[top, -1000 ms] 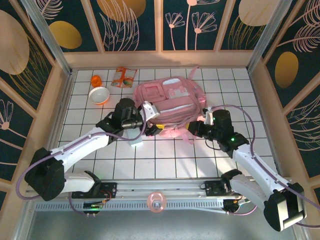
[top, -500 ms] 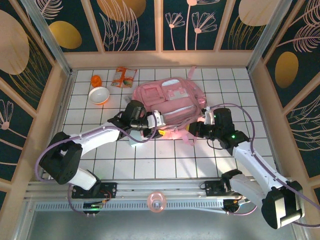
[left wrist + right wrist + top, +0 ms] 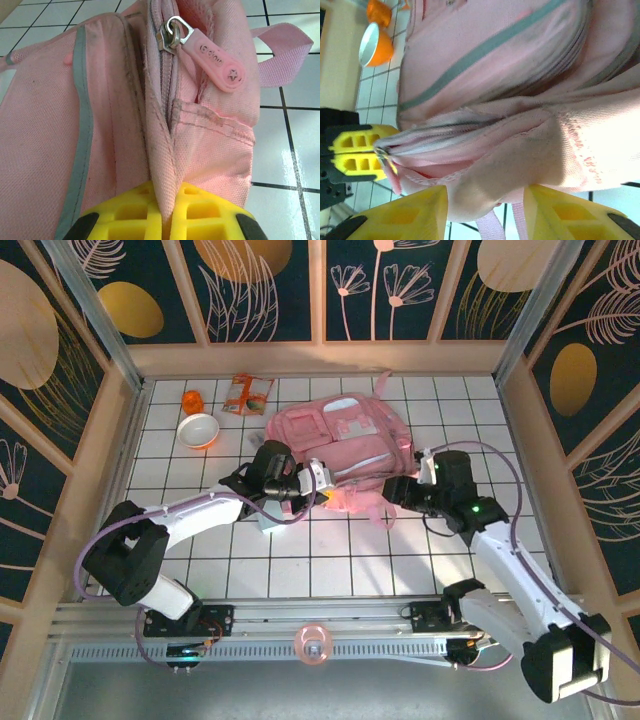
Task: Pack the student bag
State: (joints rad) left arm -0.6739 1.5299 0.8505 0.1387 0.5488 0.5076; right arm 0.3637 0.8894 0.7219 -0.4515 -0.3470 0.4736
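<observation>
Judging by what lies outside, barely started: student bag [image 3: 340, 435] flat at table centre, toward the back. Left claw [image 3: 165, 210] clenched on fabric lip below zip pull [image 3: 215, 62]; right claw [image 3: 485, 210] spread astride bag's near edge, apparently not clamping. Bowl [image 3: 198, 430], small orange item [image 3: 192, 400], snack packet [image 3: 247, 393] unpacked beside bag's far-left corner. Left to do: open up, load.

Top camera sat high behind the arm bases, looking down and forward over the whole tiled table [image 3: 300, 560]; a distant view. Left wrist camera sat very close on the student bag [image 3: 115, 100], looking past its own yellow fingers [image 3: 200, 215] along the zip seam. Right wrist camera, also close, faced that same bag edge from the opposite side; it caught the left gripper [image 3: 385, 150] and orange bowl [image 3: 375, 45], both shared with the top view.
</observation>
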